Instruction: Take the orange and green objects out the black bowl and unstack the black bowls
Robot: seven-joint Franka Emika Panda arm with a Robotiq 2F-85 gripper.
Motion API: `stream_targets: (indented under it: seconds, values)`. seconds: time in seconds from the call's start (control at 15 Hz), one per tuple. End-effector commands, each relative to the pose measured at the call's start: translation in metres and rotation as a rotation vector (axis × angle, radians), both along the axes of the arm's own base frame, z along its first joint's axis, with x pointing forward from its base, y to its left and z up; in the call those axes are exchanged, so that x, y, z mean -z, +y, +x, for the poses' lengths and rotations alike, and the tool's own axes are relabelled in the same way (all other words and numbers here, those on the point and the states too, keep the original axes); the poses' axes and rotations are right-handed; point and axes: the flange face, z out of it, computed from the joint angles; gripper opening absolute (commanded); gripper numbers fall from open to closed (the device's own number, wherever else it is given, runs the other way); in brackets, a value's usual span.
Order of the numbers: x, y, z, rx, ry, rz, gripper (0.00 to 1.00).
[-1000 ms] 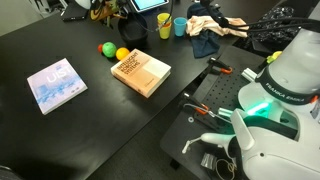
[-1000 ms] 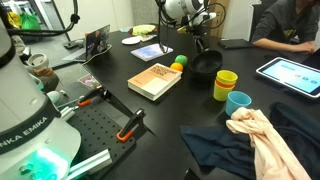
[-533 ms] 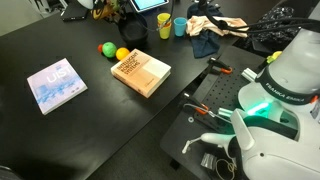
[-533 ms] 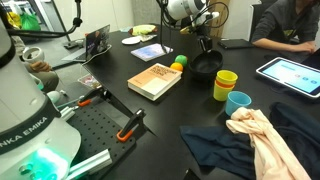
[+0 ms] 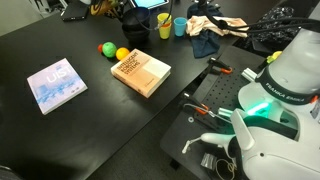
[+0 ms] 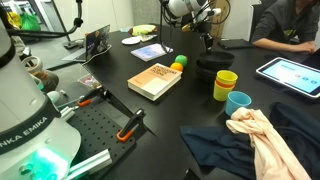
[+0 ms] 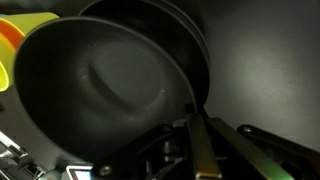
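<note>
In the wrist view the top black bowl [image 7: 100, 90] fills much of the left side of the frame. The rim of a second black bowl [image 7: 190, 30] shows behind it, so the two are nested. My gripper [image 7: 193, 112] is shut on the top bowl's rim, with one finger [image 7: 203, 150] running up to the edge. In an exterior view the gripper [image 6: 208, 45] hangs over the black bowls [image 6: 214, 63] at the far side of the table. The orange object [image 6: 177, 68] and the green object [image 6: 182, 61] lie on the table beside the book, outside the bowls, as in both exterior views: orange [image 5: 122, 54], green [image 5: 106, 47].
A tan book [image 6: 153, 80] lies near the two balls. A yellow cup [image 6: 226, 84] and a blue cup [image 6: 238, 102] stand close to the bowls, with cloths [image 6: 255, 135] in front. A tablet [image 6: 290, 72] and a person are at the far side. A pale blue book [image 5: 56, 84] lies apart.
The jaws have gone from open to shut on the top bowl's rim. The bowl's outline has shifted slightly in the exterior view. The balls and book have not moved.
</note>
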Motion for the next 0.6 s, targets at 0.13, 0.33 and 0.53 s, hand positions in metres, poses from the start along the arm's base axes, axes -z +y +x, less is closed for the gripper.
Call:
stream_targets:
  seconds: [0.13, 0.33, 0.53]
  values:
    - [0.004, -0.005, -0.001, 0.019, 0.019, 0.004, 0.02]
    - [-0.012, 0.006, 0.0, -0.037, 0.051, 0.019, 0.02]
    - [-0.037, 0.019, -0.001, -0.101, 0.079, 0.035, 0.01]
